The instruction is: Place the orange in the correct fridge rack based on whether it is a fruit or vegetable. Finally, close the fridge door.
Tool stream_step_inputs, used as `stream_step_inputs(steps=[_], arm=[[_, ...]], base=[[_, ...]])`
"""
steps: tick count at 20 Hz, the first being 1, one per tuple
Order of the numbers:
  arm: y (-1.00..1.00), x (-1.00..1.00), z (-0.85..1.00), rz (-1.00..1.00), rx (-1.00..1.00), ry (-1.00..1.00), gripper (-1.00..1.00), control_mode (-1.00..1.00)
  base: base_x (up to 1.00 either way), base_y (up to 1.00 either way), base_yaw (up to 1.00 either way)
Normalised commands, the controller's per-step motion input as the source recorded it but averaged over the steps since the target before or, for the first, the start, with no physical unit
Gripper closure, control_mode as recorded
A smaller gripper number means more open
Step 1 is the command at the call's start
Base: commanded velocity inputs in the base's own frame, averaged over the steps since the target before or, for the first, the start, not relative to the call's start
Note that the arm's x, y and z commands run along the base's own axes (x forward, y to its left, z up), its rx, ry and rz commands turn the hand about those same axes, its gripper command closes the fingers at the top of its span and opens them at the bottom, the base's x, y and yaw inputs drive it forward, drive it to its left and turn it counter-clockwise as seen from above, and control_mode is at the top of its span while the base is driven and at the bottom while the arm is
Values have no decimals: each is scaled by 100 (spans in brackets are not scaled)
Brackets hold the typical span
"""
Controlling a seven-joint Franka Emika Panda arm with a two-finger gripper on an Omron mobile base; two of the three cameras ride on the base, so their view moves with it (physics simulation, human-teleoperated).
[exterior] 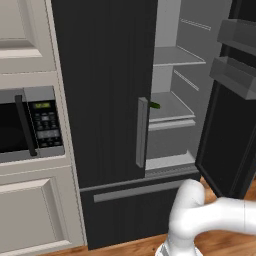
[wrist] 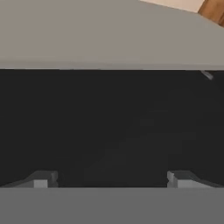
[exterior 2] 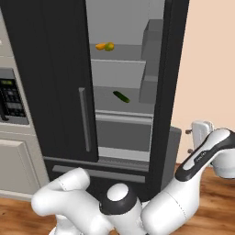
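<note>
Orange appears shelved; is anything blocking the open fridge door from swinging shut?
The orange lies on the upper fridge rack beside a yellow-green fruit. The arm's forearm reaches around the open fridge door's outer side. The open pincer faces a dark panel. Nothing visible blocks the closing path.

Soft, even rendered light with no glare; the pale grey fridge interior reads bright, the hand view dim (perhaps slightly blurred), shadows faint.

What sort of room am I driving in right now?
A home kitchen, rendered: an open dark fridge with fruit on its upper rack, a built-in microwave, and pale cabinets over a wood floor.
</note>
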Motion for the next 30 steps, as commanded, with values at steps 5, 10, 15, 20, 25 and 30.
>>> stream_step_inputs(steps=[5, 10, 15, 20, 25, 30], arm=[[30, 3, -5, 17, 18, 9, -100, -100], [76, 0, -22, 20, 7, 3, -100, -100], [97, 0, -27, 18, 0, 0, -100, -100], [100, 1, -37, 13, 0, 0, -100, -100], [100, 18, -17, 4, 0, -8, -100, -100], [93, 36, 0, -2, 0, -14, -100, -100]], base=[[0, 0, 0], [0, 0, 0], [0, 0, 0], [0, 0, 0], [0, 0, 0], [0, 0, 0]])
